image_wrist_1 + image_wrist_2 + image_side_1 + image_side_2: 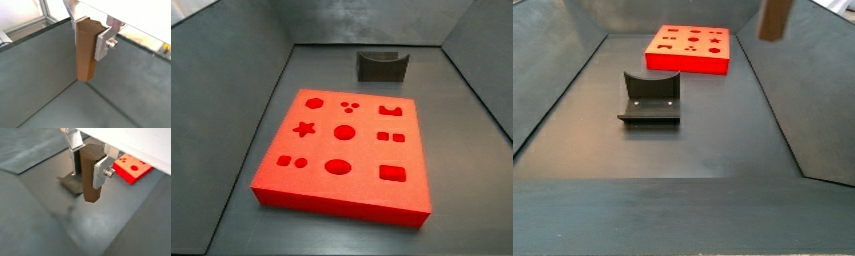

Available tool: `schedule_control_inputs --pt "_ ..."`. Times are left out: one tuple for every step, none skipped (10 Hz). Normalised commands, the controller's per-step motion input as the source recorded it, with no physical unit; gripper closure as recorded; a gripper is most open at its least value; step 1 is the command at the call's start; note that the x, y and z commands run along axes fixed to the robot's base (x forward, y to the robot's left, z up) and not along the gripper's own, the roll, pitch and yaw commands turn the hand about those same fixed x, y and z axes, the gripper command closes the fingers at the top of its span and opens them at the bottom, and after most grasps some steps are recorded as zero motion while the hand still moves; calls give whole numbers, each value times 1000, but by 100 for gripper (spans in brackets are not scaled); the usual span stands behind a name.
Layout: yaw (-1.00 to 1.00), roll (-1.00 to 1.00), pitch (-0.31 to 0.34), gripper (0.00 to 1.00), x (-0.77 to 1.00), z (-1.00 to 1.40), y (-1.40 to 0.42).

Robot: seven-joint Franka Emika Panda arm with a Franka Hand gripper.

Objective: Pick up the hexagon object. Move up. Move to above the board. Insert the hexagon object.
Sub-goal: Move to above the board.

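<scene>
My gripper (87, 37) is shut on the hexagon object (85, 52), a tall brown prism peg that hangs upright between the silver fingers (101, 44). Both wrist views show this; in a wrist view the gripper (89, 165) holds the peg (89, 180) well above the grey floor. In a side view the peg (775, 18) hangs high at the right, beside the board (687, 64); the gripper itself is cut off above. The red board (315, 185) lies flat with shaped recesses in its top. A corner of it (130, 169) shows behind the peg.
The dark fixture (649, 98) stands on the floor in front of the board, also seen in a side view (381, 66) and under the peg in a wrist view (70, 184). Grey bin walls (800, 90) slope up on all sides.
</scene>
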Motion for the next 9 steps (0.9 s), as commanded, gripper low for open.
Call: schedule_control_inputs --pt "-76 -73 102 100 136 89 -1000" --pt "-35 -35 54 100 134 91 -1000" --pt "-17 -34 36 100 134 91 -1000" --pt "-12 -24 18 100 132 92 -1000" --pt "-5 -25 13 100 131 94 -1000" --pt "-2 -10 15 100 130 98 -1000" --pt "5 -17 21 100 130 100 -1000" --pt "10 -2 32 100 132 104 -1000" --pt "6 -6 50 100 135 108 -1000"
